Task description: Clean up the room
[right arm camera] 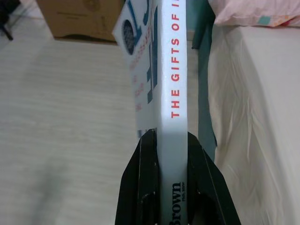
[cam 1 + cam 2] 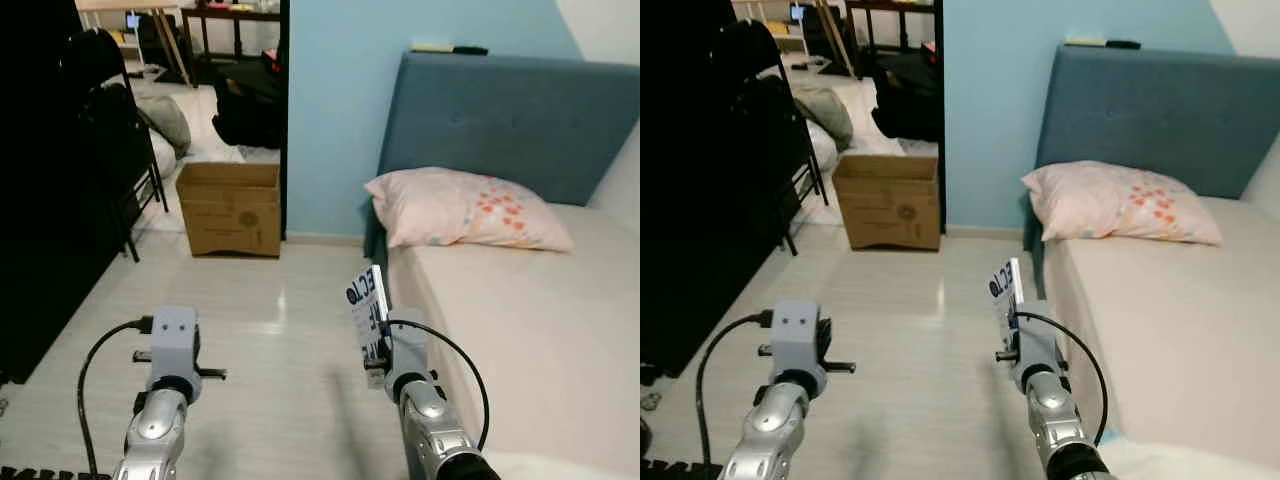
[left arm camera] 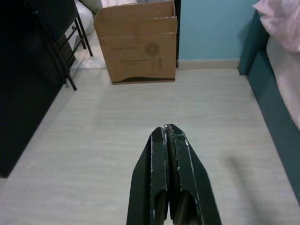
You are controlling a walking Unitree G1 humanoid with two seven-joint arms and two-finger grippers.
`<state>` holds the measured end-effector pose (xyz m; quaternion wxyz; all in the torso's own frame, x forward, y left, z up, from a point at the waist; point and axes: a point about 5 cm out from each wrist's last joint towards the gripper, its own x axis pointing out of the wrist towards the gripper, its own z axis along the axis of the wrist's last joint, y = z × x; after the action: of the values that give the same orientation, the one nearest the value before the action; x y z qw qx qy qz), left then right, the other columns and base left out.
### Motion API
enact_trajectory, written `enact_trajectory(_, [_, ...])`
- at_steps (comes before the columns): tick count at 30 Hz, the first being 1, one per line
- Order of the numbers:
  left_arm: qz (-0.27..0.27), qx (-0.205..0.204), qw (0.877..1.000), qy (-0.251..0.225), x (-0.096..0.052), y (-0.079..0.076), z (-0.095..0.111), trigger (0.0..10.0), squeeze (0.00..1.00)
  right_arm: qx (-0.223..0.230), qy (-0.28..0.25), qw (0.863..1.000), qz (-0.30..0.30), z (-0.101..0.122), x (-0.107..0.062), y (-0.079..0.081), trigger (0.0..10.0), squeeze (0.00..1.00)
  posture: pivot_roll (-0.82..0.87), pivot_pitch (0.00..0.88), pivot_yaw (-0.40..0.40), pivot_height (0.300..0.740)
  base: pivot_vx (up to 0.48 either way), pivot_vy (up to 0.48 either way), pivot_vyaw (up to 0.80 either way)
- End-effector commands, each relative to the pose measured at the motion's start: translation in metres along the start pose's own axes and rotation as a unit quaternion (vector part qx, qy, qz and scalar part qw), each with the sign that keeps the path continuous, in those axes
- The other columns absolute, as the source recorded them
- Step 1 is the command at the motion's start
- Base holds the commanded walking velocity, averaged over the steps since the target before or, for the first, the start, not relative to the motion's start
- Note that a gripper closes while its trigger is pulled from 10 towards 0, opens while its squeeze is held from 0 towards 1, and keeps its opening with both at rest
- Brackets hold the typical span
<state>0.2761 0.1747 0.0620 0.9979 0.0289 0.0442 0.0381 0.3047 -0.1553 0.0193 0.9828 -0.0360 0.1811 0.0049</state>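
Pinching a slim white paperback book [image 1: 171, 93], right tool [image 1: 172, 140]; left tool [image 3: 169, 136] pressed together.

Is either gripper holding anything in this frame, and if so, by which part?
The right gripper grips a white book at the lower end of its spine, a finger on each cover. The left gripper is shut and holds nothing.
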Motion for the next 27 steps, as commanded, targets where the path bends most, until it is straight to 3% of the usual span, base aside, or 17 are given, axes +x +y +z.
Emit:
enact_trajectory(1, [-0.004,0.0,1.0,0.0,-0.0006,-0.0006,0.0,10.0,0.0,0.017,-0.025,0.999,-0.009,0.0087,0.0011,-0.0045,10.0,0.0,0.05,0.005,-0.033,0.74,0.341,0.0,0.0])
enact_trajectory(5, [-0.006,0.002,1.0,0.0,-0.0003,-0.0004,0.0002,10.0,0.0,0.022,-0.027,0.999,-0.011,0.0087,0.0007,-0.0047,10.0,0.0,0.05,0.003,-0.026,0.74,0.341,0.0,-0.1])
enact_trajectory(27, [-0.02,0.005,1.0,-0.001,0.0003,-0.0044,0.001,10.0,0.0,0.029,-0.033,0.999,-0.016,0.0077,-0.0012,-0.0079,10.0,0.0,0.04,0.0,-0.017,0.74,0.337,0.0,-0.76])
